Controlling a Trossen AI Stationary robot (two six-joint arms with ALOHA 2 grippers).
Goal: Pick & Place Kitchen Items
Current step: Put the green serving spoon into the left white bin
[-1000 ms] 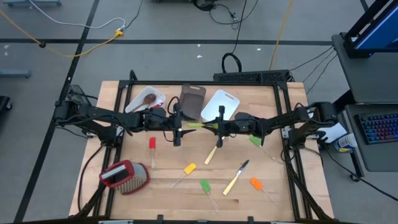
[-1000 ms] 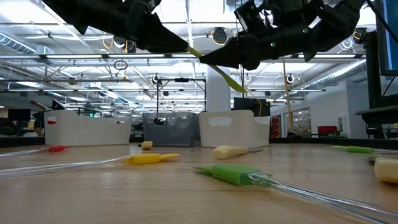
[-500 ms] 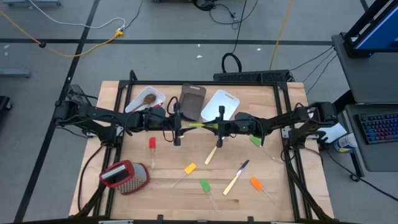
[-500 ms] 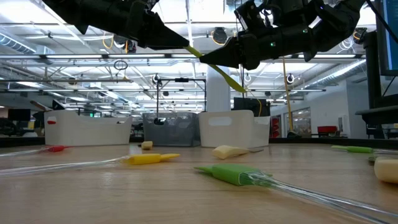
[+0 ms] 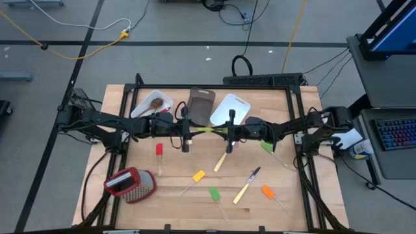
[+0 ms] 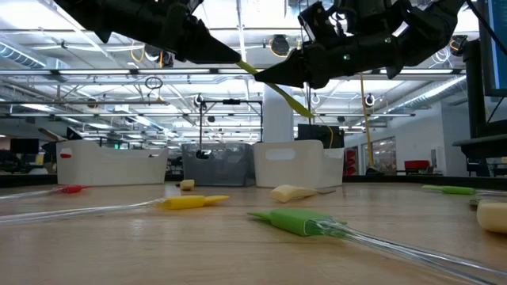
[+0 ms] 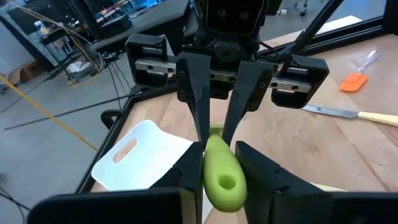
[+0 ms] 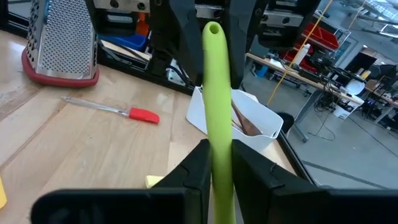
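Overhead, both dark arms reach level toward the middle of the pale wooden surface and meet nose to nose above its far half. The left hand and the right hand face each other, well clear of the wood. Between them spans a lime-green plastic spoon with a long rounded handle, lying roughly level in the high view and slanting in the low view. The right hand's fingers are clamped on its shaft. The left hand's fingers flank the handle's rounded end, which has a small hole; they sit close against it, though whether they press it cannot be told.

On the wood lie a red spatula with a clear thin handle, a yellow spatula, two green spatulas, an orange spatula, a pale-handled knife with a dark blade, and a pale wooden utensil. Three tubs stand along the far edge: a white tub holding a wooden spoon, a dark tub and another white tub. One metal grater with a red top lies near the left front corner.
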